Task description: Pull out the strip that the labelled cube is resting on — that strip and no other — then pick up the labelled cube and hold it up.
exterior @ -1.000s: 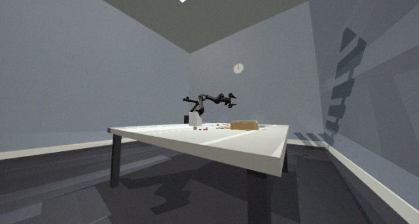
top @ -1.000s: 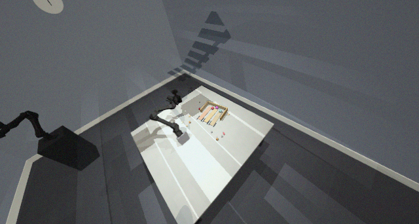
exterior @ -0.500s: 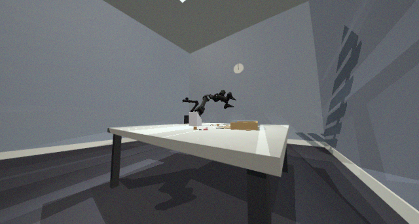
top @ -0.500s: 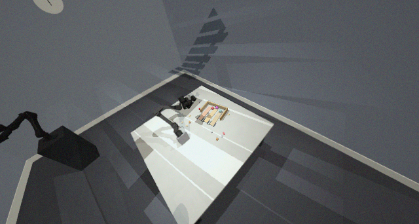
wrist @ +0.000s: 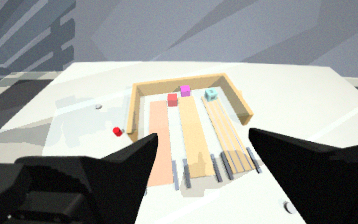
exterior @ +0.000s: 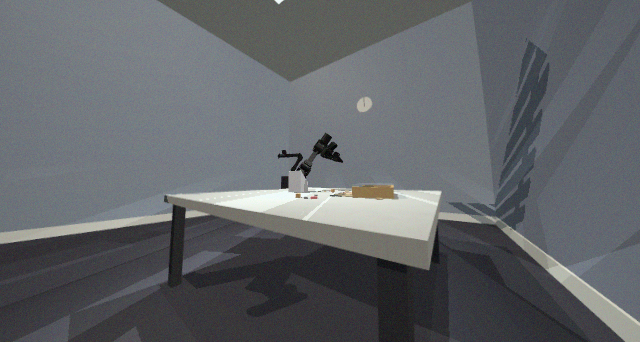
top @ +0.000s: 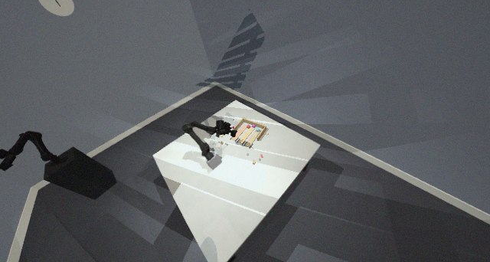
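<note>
Black parallel-jaw gripper: spread wide, empty, above strips' near ends.
Pale teal labelled cube: far end of ridged tan strip, ahead-right.
Strip axis: lengthwise toward gripper.

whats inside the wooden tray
Three strips side by side in the tray, with a red cube, a magenta cube and a pale blue cube at their far ends. No label is readable.

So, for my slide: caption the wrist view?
Open tool above three strips in tray, three cubes at the far end.
</note>
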Available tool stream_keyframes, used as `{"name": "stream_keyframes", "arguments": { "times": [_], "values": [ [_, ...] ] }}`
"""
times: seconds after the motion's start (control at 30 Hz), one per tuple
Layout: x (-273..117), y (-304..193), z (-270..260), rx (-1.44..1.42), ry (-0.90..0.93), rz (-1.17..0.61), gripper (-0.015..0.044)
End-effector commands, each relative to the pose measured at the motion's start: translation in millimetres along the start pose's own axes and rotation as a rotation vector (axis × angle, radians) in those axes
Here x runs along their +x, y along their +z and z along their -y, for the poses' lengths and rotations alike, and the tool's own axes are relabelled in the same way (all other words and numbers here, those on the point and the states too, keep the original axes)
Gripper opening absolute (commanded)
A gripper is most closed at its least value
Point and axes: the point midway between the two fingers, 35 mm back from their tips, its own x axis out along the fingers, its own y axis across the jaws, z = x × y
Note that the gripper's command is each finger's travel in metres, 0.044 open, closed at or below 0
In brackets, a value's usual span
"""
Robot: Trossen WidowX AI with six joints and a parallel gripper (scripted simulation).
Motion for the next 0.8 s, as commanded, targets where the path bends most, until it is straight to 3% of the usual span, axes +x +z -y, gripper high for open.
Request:
{"name": "stream_keyframes", "arguments": {
  "times": [0.0, 0.23, 0.73, 0.77],
  "values": [
    [-2.6, -5.8, 4.6, 0.070, 0.003, -0.011, 0.0400],
    [-2.6, -5.8, 4.6, 0.070, 0.003, -0.011, 0.0400],
    [76.2, 2.8, 68.6, -0.021, -0.039, -0.451, 0.0006],
    [81.6, 0.6, 72.5, -0.029, -0.034, -0.487, 0.0000]
  ]
}}
